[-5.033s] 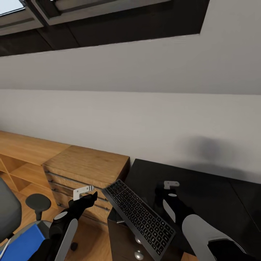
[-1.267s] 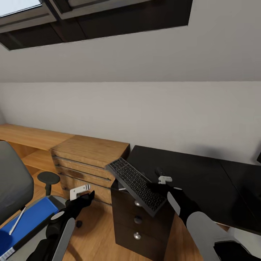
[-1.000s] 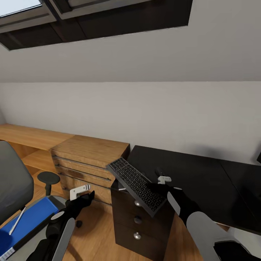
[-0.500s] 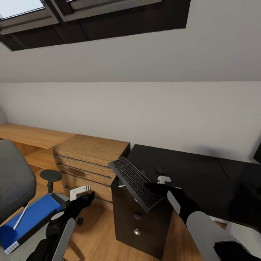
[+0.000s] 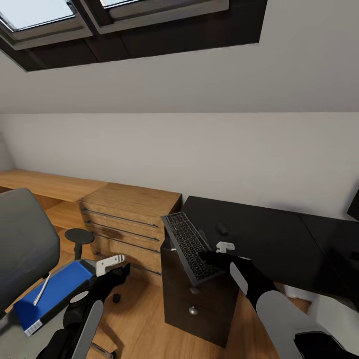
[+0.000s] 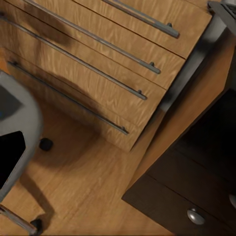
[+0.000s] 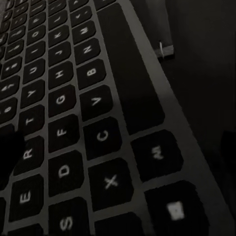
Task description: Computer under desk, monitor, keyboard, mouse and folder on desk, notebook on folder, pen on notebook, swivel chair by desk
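Note:
My right gripper (image 5: 210,257) is shut on the near end of the slim keyboard (image 5: 191,245), which hangs tilted over the left end of the glossy black desk (image 5: 279,242). Its dark keys (image 7: 88,123) show close up in the right wrist view. The small black mouse (image 5: 223,229) lies on the desk just behind it. At the left stands the grey swivel chair (image 5: 22,244), with the blue folder (image 5: 56,293) on its seat and the pen (image 5: 42,289) on the folder. The monitor's black edge (image 5: 355,205) shows at the right border. My left gripper (image 5: 118,266) is open and empty above the floor. The notebook's edge shows partly under the keyboard; the computer is out of view.
A light-wood drawer cabinet (image 5: 127,222) (image 6: 98,64) stands against the wall left of the desk. The desk's drawer unit (image 5: 199,304) with round knobs (image 6: 195,215) is right in front of me. Wooden floor (image 5: 139,319) lies between chair and desk. A sloped ceiling with skylights (image 5: 45,12) hangs overhead.
The view has drawn back and swung left, so chair and folder show more fully. The keyboard stays in my right gripper and now points more end-on over the desk's corner.

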Controlling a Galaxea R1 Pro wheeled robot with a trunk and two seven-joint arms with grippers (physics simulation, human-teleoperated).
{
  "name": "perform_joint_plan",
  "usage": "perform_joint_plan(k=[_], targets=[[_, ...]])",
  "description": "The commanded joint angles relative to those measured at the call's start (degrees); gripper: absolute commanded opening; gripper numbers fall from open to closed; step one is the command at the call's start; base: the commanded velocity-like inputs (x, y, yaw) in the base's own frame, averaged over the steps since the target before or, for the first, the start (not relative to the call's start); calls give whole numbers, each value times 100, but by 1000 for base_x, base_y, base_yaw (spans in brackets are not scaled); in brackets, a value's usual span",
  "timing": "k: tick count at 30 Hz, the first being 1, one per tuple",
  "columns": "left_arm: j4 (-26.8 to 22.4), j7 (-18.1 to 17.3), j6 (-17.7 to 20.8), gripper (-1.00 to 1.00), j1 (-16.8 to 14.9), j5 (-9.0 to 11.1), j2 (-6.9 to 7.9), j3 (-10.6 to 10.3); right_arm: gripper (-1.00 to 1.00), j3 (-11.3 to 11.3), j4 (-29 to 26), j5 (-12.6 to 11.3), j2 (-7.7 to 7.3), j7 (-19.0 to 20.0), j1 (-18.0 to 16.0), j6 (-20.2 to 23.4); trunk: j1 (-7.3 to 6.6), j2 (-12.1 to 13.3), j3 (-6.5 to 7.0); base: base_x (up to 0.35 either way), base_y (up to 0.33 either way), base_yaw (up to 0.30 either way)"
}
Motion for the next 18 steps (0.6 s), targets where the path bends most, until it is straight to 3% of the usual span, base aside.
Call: perform_joint_plan(k=[1, 6, 18], targets=[[-6, 53, 18, 100, -5, 60, -1, -7, 100, 22, 90, -56, -2, -11, 1, 58, -1, -3, -7, -77, 61, 0], [-5, 50, 18, 100, -6, 55, -4, -9, 100, 24, 90, -56, -3, -11, 1, 58, -1, -3, -7, -25, 20, 0], [30, 54, 12, 100, -6, 52, -5, -10, 100, 23, 56, -38, -11, -38, 1, -217, -265, 478, 208, -2, 1, 0]])
